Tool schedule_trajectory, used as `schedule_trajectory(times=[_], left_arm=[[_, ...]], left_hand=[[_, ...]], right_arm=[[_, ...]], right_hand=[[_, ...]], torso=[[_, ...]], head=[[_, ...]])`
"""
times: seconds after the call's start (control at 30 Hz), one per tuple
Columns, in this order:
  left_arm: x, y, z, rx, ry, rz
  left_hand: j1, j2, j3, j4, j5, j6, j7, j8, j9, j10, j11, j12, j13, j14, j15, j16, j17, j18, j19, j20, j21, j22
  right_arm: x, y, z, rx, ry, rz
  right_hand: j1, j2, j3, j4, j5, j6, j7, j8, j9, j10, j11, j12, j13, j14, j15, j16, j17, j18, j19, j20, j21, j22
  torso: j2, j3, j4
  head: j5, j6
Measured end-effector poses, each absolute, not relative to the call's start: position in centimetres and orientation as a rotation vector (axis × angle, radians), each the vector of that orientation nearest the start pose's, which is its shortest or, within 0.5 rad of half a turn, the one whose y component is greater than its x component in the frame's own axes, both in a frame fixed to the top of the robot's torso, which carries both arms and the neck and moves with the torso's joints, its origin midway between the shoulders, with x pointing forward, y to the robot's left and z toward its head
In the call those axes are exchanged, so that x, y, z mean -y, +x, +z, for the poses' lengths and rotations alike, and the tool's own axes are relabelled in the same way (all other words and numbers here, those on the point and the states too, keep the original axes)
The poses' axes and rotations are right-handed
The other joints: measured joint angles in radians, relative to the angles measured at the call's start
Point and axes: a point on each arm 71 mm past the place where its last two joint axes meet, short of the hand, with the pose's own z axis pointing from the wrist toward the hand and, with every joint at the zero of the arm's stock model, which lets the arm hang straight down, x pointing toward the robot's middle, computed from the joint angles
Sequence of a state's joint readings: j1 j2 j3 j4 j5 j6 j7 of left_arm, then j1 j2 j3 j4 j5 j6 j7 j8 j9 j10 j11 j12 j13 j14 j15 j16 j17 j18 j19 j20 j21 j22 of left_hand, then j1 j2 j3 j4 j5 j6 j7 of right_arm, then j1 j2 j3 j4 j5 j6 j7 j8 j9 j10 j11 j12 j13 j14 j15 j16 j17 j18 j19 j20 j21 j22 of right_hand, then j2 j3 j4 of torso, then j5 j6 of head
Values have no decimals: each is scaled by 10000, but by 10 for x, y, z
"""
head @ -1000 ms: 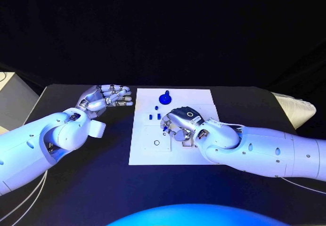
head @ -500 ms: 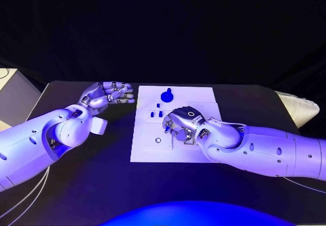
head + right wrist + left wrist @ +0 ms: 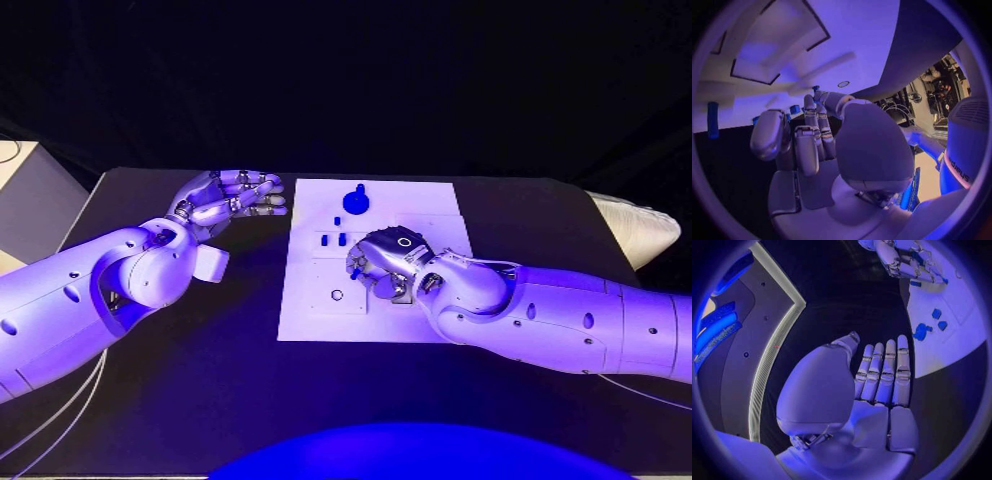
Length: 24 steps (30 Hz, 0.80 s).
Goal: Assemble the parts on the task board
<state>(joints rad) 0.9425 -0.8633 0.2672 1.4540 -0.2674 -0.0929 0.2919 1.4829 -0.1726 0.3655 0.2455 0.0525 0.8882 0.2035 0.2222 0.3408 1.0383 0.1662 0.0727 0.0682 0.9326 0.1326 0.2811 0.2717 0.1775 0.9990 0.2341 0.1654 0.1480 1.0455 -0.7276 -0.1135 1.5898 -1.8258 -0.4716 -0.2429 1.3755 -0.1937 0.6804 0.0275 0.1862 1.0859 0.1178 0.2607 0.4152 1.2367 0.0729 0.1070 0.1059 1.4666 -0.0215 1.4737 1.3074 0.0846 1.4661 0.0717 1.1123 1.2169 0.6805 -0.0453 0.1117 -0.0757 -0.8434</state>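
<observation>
My right hand [image 3: 387, 262] hovers over the task board [image 3: 426, 200] mid-surface, fingers [image 3: 809, 132] curled; whether they hold anything I cannot tell. My left hand [image 3: 219, 203] hovers off the board's left edge, fingers [image 3: 886, 372] straight, together, holding nothing. I count four blue parts [image 3: 355, 200] near the far edge.

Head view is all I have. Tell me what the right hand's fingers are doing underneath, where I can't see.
Observer: In the right wrist view the right hand curls its fingers over the task board. A small blue part sits at one fingertip; I cannot tell whether it is held.
Operator: Check the left hand too.
Observer: The left wrist view shows the left hand holding nothing, fingers straight and side by side.
</observation>
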Motion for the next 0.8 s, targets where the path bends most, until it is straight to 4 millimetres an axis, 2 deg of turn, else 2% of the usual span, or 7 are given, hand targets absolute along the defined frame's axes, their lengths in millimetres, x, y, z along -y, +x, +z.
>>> schedule_trajectory(times=[0.73,0.8], left_arm=[[-237,488,-200,-15072,-10130,-16116],[-237,488,-200,-15074,-10130,-16116]], left_hand=[[0,0,1,0,0,37,37,-41,-9,-37,37,0,0,0,0,-64,0,-1,0,0,0,-25],[0,0,1,0,0,37,37,-41,-10,-37,36,0,0,0,0,-64,0,0,0,0,0,-26]], right_arm=[[118,420,-260,-15692,-4330,6203],[117,420,-260,-15688,-4348,6202]], right_hand=[[-2,-1,-14,-12,-7,-20,-13,25,42,1,0,-38,-20,0,0,0,0,1,0,0,0,-19],[-84,-81,-14,-12,-7,-86,52,24,51,9,-5,-128,-38,0,0,0,0,1,0,0,0,-29]], torso=[[-1,2,-7],[-2,1,-9]], head=[[6,-62],[9,-65]])
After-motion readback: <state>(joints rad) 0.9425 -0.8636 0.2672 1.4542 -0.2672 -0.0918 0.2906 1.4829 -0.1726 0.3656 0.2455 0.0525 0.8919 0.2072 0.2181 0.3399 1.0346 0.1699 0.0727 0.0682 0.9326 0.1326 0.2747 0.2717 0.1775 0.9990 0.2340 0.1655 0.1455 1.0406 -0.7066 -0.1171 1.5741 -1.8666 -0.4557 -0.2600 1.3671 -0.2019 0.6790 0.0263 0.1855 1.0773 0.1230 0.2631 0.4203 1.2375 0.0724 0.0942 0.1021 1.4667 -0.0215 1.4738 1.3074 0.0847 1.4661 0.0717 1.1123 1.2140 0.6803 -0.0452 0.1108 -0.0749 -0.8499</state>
